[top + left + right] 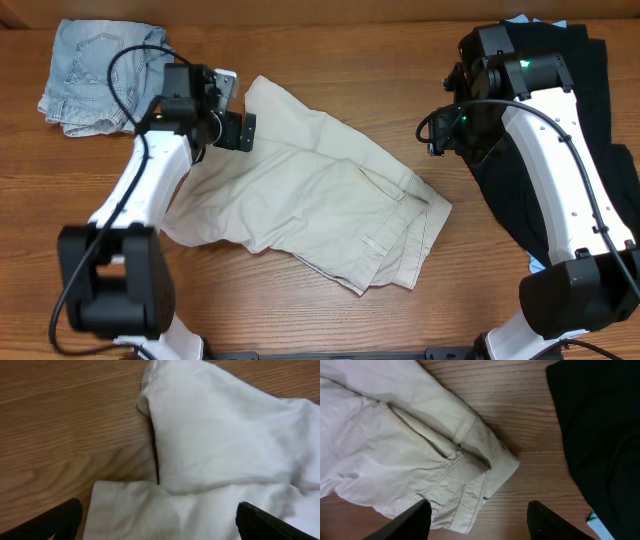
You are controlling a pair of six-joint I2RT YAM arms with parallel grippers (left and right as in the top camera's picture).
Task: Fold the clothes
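Denim shorts (95, 75) lie at 10 o'clock, seen only from overhead. At centre, khaki shorts (320, 190) sprawl crumpled, folding apparently not begun. The left gripper (157, 507) hovers over a leg corner and the right gripper (479, 505) over the table beside the shorts. The wrist views show both spread and empty. Likely next: pinch and flatten. Black garments (590, 90) sit at 2 o'clock.

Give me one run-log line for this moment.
task: fold clothes | khaki shorts: rumpled, not yet folded | left gripper: open over leg end | right gripper: open by waistband | denim shorts: far-left corner | black garment: right side
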